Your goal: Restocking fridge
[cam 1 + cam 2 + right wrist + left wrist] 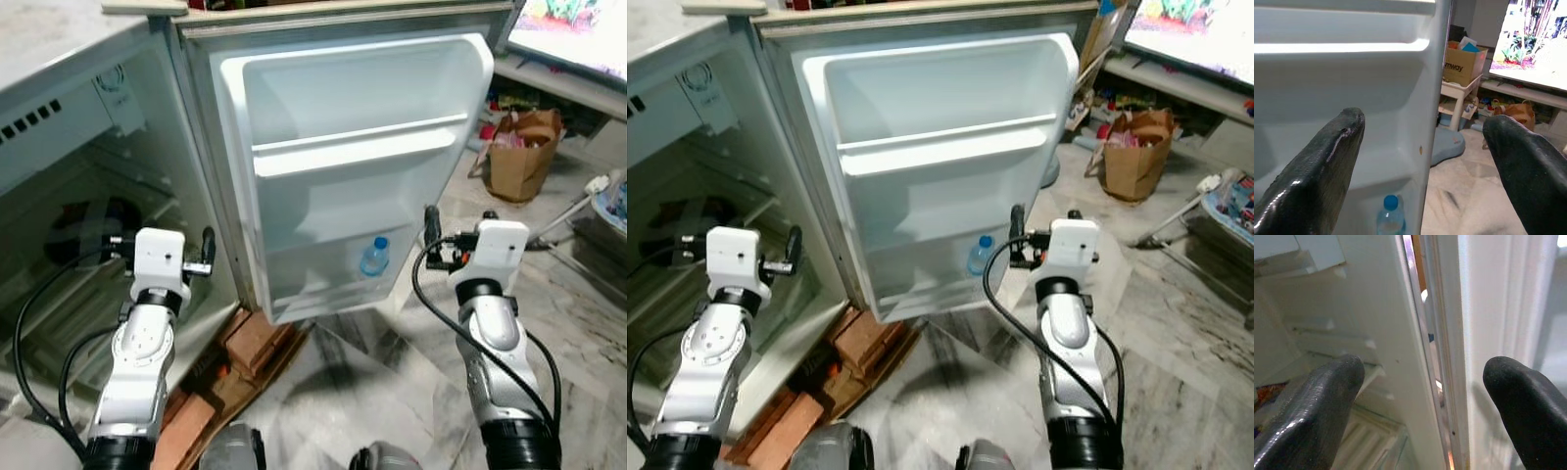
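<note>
Fridge door (358,166) swung wide open, 1 blue-capped water bottle (374,258) upright in its bottom shelf | left gripper (1422,404) spread wide, holding nothing, raised at the cabinet's hinge edge | right gripper (1422,161) fingers far apart, holding nothing, near the door's free right edge | brown paper bag (525,152) far right on the floor

Silver arms (137,362) – blk cables, fingers (1308,411)
</note>
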`<state>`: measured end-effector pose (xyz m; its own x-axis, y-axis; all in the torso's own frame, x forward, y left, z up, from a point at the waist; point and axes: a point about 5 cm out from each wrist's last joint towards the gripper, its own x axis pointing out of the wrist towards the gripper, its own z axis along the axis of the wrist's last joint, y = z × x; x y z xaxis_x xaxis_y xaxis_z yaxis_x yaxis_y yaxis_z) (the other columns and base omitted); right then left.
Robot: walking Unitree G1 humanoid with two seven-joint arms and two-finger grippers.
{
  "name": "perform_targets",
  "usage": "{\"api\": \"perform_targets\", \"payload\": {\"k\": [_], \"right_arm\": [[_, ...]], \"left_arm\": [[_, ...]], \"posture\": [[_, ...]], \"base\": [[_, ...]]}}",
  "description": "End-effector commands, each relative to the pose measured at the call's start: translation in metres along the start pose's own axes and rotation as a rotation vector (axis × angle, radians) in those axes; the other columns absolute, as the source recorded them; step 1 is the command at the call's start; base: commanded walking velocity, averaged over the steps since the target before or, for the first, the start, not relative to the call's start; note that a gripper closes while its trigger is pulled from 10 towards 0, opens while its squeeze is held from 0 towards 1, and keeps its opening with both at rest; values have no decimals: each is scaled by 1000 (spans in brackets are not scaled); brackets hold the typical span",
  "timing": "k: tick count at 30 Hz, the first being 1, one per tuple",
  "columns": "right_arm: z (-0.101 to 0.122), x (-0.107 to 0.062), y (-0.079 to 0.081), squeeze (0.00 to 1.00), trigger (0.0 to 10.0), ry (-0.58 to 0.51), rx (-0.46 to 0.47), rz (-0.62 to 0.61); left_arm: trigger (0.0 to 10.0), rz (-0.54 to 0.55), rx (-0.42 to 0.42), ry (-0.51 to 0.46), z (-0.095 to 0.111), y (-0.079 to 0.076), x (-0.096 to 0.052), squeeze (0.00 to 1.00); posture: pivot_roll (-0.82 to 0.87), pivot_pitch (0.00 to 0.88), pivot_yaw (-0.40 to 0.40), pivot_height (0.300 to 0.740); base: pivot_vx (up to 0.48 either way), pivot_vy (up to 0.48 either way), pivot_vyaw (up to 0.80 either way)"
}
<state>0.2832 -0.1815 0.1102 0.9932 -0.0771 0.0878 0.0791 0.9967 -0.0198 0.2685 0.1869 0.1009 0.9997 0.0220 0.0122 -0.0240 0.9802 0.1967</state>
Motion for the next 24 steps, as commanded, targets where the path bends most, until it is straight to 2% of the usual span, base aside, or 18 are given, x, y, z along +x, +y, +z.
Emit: {"api": "perform_targets", "payload": {"k": [1, 11, 16, 24], "right_arm": [[0, -1, -1, 0, 10000, 13, -12, -4], [-4, 4, 1, 0, 10000, 36, -9, -13], [-2, 4, 8, 0, 10000, 28, -20, 49], [-1, 3, 11, 0, 10000, 15, -41, 71]], "left_arm": [[10000, 5, 3, 15, -2, 0, -2, 0], [10000, 4, 13, 19, -2, -3, -4, 0], [10000, 18, 16, 13, 0, 2, 0, 0], [10000, 6, 14, 19, -1, -4, -2, 0]], "posture": [[23, 65, -34, 740], [37, 88, -39, 740], [40, 91, -43, 740], [35, 87, -40, 740]], "base": [[0, -304, 0], [0, -427, 0], [0, -480, 0], [0, -480, 585]]}}
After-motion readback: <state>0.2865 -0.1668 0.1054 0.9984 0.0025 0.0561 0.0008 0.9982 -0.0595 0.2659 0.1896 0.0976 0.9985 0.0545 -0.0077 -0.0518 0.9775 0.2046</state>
